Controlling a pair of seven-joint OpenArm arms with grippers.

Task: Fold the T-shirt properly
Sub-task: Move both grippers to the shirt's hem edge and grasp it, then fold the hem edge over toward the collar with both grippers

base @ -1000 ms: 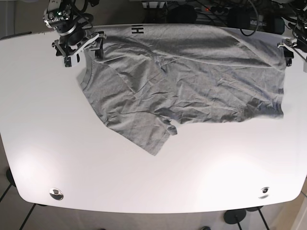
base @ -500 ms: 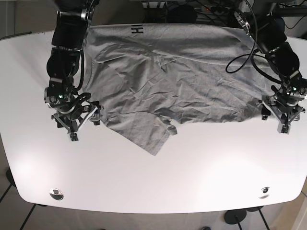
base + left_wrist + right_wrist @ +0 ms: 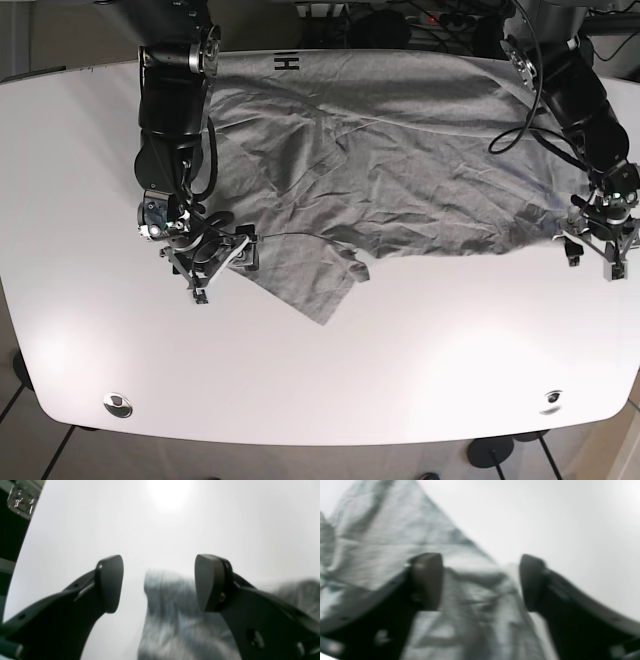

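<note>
A wrinkled grey T-shirt (image 3: pixel 400 150) lies spread across the far half of the white table (image 3: pixel 400 350), with one sleeve (image 3: pixel 310 285) pointing toward the front. My right gripper (image 3: pixel 222 277) stands open at the shirt's left lower edge. In the right wrist view its fingers (image 3: pixel 427 580) straddle blurred grey cloth (image 3: pixel 475 600). Over at the shirt's right lower corner (image 3: pixel 560 230), my left gripper (image 3: pixel 590 262) is open too. The left wrist view shows that corner (image 3: pixel 170 605) lying between the spread fingers (image 3: pixel 110 582).
Two metal discs (image 3: pixel 117 404) (image 3: pixel 550 400) sit near the table's front corners. Cables and dark equipment (image 3: pixel 440 20) crowd the space behind the far edge. The table's right edge runs close to my left gripper.
Both arms came forward from the far edge. The right gripper moved forward onto the shirt's left lower edge. The left gripper moved forward toward the right lower corner.
</note>
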